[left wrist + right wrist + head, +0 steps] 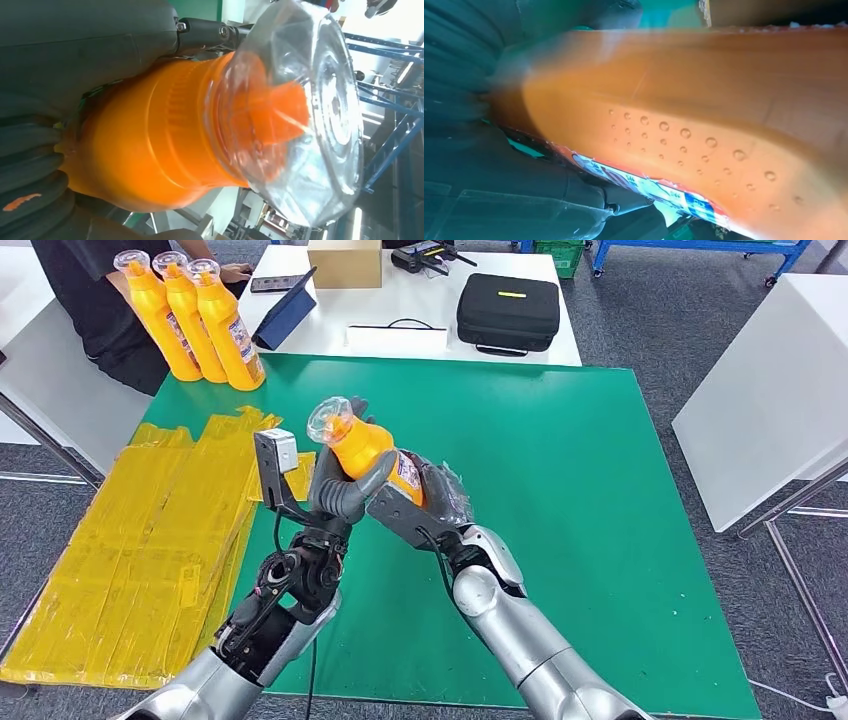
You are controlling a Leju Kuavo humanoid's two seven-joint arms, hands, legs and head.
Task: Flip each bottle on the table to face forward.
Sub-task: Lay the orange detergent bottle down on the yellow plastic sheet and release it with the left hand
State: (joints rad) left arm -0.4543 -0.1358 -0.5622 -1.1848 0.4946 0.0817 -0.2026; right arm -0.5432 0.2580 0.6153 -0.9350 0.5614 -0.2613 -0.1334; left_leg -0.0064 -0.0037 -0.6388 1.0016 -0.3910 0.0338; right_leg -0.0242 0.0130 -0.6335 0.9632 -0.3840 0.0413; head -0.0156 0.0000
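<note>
Above the green table (600, 490), the left hand (345, 490) and right hand (420, 502) both clamp their fingers (365, 483) around one tilted orange bottle (365, 445), three more bottles (195, 320) standing at the far corner.

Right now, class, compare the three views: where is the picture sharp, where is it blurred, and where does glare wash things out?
Head view: evenly lit and sharp, the held bottle crisp. Left wrist view: its clear cap catches bright glare, the background overexposed. Right wrist view: the bottle's body too close, soft and blurred, with a teal cast on the fingers.
</note>
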